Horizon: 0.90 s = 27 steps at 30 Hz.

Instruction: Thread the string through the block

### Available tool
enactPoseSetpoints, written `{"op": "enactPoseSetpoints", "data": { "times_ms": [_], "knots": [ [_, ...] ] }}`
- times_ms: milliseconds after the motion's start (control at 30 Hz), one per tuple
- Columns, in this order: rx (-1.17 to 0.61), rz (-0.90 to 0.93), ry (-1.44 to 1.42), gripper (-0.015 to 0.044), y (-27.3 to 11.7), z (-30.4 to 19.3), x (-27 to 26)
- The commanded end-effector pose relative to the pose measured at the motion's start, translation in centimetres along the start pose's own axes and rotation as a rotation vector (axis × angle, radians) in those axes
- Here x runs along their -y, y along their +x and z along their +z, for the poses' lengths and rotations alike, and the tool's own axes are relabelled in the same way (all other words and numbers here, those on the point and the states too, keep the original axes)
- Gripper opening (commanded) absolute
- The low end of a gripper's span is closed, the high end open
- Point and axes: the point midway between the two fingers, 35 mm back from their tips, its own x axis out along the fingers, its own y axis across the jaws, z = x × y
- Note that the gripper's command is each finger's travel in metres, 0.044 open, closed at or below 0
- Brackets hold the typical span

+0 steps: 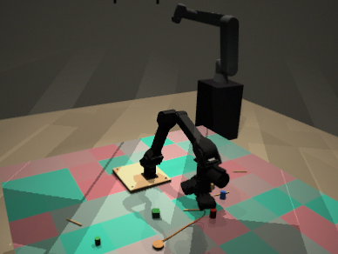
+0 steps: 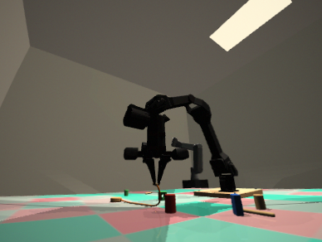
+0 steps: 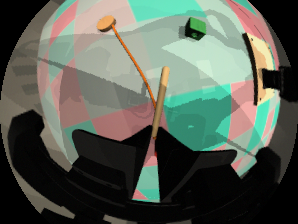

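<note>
Stick at the end of the string, pinched in the nearly closed gripper above the table, free end outward, toward the green block in the top view. Button at the string's far end. Pickup apparently done; threading still ahead. Next, probably: alignment with the dark opening in the block's side, at matching height, then a straight, gentle push, without tipping the block or snagging the string.
</note>
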Motion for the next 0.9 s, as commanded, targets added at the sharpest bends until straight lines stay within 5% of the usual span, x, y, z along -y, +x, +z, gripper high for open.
{"op": "enactPoseSetpoints", "data": {
  "times_ms": [0,867],
  "knots": [
    [-0.008,0.000,0.002,0.0000,-0.1,-0.7,0.0],
    [-0.019,-0.001,0.002,0.0000,0.4,-2.5,0.6]
  ]
}}
